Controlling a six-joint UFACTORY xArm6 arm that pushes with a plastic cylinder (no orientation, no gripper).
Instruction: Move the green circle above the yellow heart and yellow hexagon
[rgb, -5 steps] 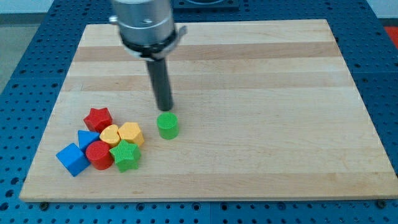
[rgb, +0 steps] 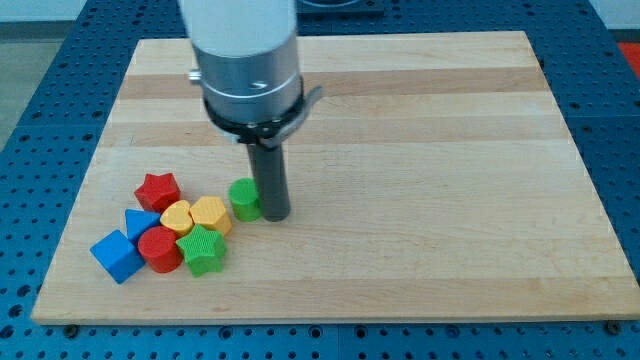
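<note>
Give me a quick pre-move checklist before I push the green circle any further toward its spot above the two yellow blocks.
1. My tip against the green circle, on its right side in the view: ok.
2. Green circle above the yellow heart and yellow hexagon: not ok, it sits right of the hexagon.
3. Gap between circle and hexagon: cannot tell, they look very close.
4. Red star clear of the circle: ok.
5. Circle well inside the board: ok.

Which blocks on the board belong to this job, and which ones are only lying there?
Job: green circle, yellow heart, yellow hexagon, my tip at the circle's right.
Lying about: red star, red circle, green star, two blue blocks.
</note>
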